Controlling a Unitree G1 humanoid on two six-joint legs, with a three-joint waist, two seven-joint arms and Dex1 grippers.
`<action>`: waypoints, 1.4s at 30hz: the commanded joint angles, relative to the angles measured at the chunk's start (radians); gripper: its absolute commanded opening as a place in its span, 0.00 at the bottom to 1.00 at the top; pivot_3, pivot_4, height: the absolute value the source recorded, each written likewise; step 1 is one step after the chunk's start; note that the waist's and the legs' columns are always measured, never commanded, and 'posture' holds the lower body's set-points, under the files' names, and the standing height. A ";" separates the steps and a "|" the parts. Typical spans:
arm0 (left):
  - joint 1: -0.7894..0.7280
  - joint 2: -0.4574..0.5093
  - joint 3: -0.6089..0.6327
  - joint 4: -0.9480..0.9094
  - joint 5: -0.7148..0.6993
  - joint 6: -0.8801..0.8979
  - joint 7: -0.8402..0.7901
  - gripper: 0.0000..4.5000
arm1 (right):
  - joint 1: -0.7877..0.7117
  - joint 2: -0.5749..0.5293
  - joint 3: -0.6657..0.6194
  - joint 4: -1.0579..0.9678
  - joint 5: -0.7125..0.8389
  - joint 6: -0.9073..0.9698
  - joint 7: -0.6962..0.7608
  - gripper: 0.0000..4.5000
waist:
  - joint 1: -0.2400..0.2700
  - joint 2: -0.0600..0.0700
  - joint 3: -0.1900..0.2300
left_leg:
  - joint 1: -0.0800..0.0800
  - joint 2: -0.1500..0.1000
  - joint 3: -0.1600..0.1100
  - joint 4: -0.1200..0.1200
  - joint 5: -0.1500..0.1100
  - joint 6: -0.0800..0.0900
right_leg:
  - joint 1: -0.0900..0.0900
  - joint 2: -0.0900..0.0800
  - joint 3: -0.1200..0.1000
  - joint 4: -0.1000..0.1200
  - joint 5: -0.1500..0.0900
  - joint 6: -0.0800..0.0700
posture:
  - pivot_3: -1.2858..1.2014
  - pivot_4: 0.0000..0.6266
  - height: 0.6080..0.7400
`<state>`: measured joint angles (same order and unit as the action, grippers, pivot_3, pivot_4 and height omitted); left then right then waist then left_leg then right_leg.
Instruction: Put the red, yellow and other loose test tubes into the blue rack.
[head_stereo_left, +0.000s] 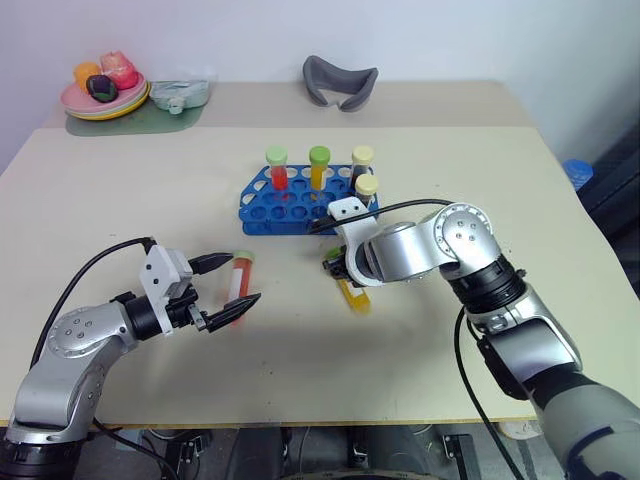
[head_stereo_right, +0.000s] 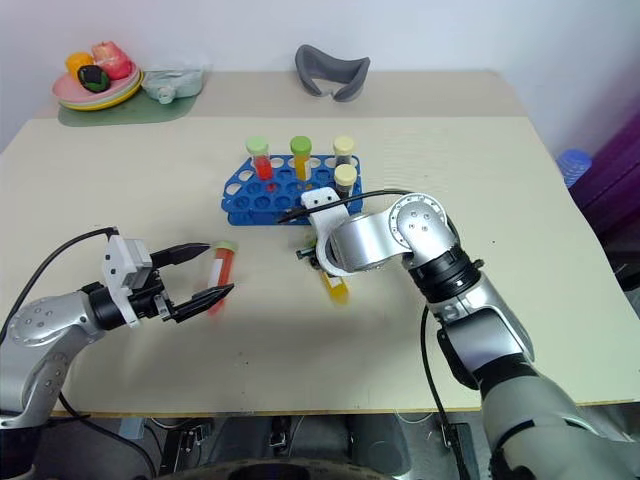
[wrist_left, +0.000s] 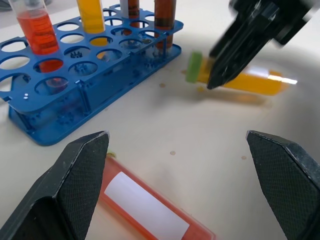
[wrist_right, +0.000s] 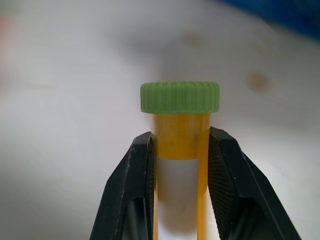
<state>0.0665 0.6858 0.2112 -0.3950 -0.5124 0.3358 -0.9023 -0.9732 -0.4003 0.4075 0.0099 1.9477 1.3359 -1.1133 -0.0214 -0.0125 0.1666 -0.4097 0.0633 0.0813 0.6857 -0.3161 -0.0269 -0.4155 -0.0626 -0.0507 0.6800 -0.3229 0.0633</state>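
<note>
The right gripper (wrist_right: 180, 150) pinches the yellow test tube (wrist_right: 180, 145) just below its green cap (wrist_right: 180, 97). The tube looks light, rigid and slippery; left gripper (head_stereo_left: 225, 285) gapes empty.

My left gripper (head_stereo_left: 225, 285) hangs low at near left, fingers (wrist_left: 80, 180) spread wide, pointing right. My right arm reaches in from near right, wrist bent down and leftward; the right gripper (wrist_right: 180, 150) is clamped on the yellow tube (wrist_right: 181, 135).

Glossy blue plastic rack (head_stereo_left: 300, 203) on a matt beige table (head_stereo_left: 130, 180).
</note>
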 joint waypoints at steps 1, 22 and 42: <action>0.008 0.004 0.024 -0.028 -0.006 -0.015 0.008 1.00 | -0.059 -0.042 -0.061 -0.192 -0.141 0.026 0.278 0.18 | 0.001 0.000 0.000 | 0.000 0.000 0.000 0.000 0.000 0.000 | 0.000 0.000 0.000 0.000 0.000 0.000 | 0.52 0.24 0.96; -0.076 0.007 -0.010 -0.038 -0.013 0.038 0.034 1.00 | 0.256 0.167 -0.107 -0.119 -1.593 -1.045 1.005 0.18 | 0.005 -0.001 -0.001 | 0.000 0.000 0.003 -0.001 0.004 -0.007 | -0.002 0.000 0.002 0.000 0.000 0.000 | 0.52 0.24 0.96; -0.049 0.005 0.008 -0.043 -0.017 0.023 0.028 1.00 | 0.371 0.395 -0.207 0.148 -1.779 -1.402 1.215 0.18 | 0.001 -0.001 -0.001 | 0.001 0.000 0.003 -0.001 0.004 -0.007 | -0.001 0.000 0.002 0.001 0.000 0.000 | 0.52 0.24 0.96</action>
<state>0.0238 0.6861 0.1934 -0.4097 -0.5142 0.3774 -0.8725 -0.5975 -0.0169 0.2206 0.1690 0.1821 -0.0151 0.0887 -0.0199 -0.0139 0.1660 -0.4089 0.0628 0.0840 0.6851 -0.3120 -0.0342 -0.4167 -0.0621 -0.0488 0.6812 -0.3228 0.0634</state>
